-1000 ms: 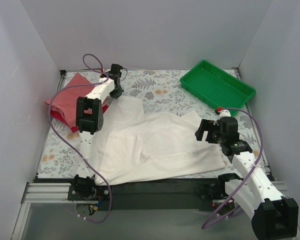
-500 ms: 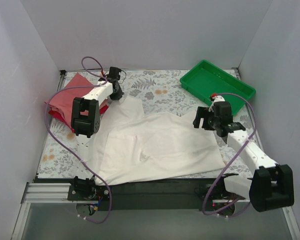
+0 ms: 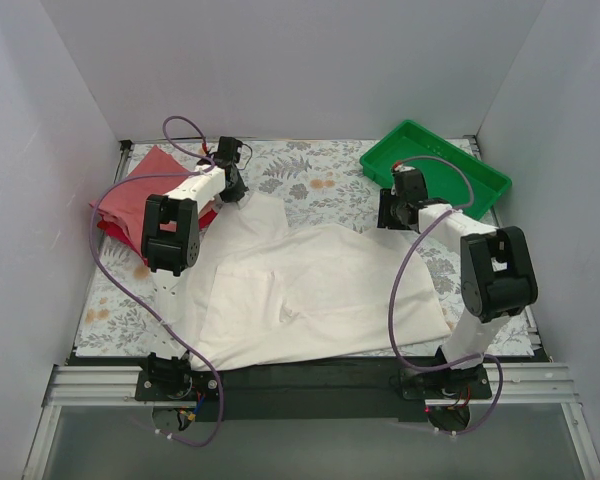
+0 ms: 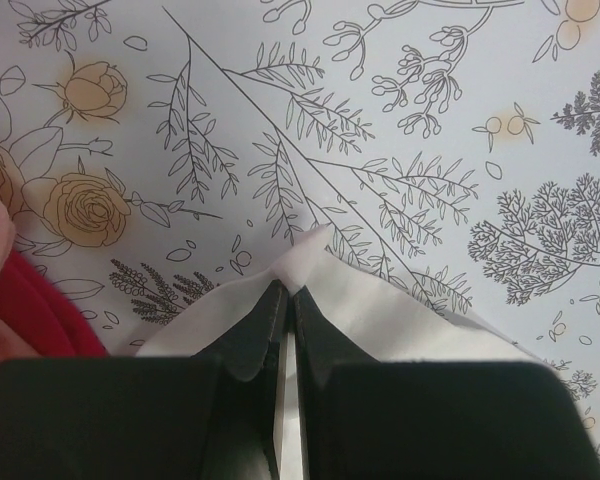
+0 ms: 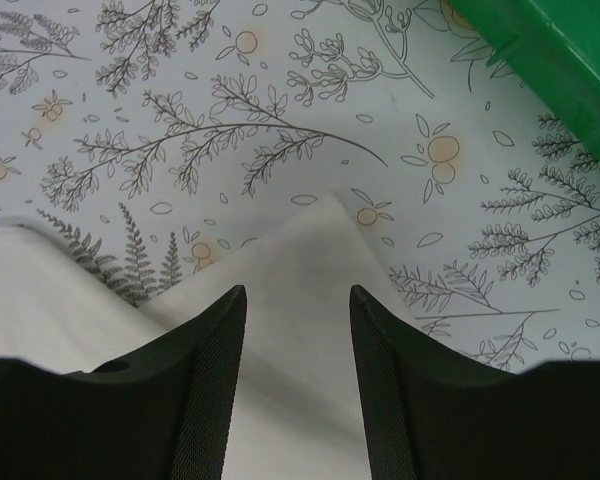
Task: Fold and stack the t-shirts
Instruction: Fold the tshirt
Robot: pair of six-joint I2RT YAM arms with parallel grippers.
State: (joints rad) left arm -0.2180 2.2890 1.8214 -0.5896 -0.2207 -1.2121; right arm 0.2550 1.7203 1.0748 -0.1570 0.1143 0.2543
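A large cream-white t-shirt (image 3: 320, 290) lies spread over the middle of the floral mat, plain side up. My left gripper (image 3: 236, 195) is shut on its far left corner (image 4: 315, 262), pinched between the jaws. My right gripper (image 3: 388, 215) is open, its jaws standing either side of the shirt's far right corner (image 5: 310, 260), just above the cloth. Folded salmon-pink (image 3: 145, 185) and red (image 3: 130, 232) t-shirts lie stacked at the far left; the red one also shows in the left wrist view (image 4: 30, 310).
A green plastic tray (image 3: 435, 175) (image 5: 550, 70) stands at the back right, its edge close to my right gripper. The floral mat (image 3: 320, 180) covers the table. White walls close in on three sides.
My right arm has swung from the near right toward the far side, bringing its open gripper to the shirt's far right corner. The left gripper has stayed holding its corner.
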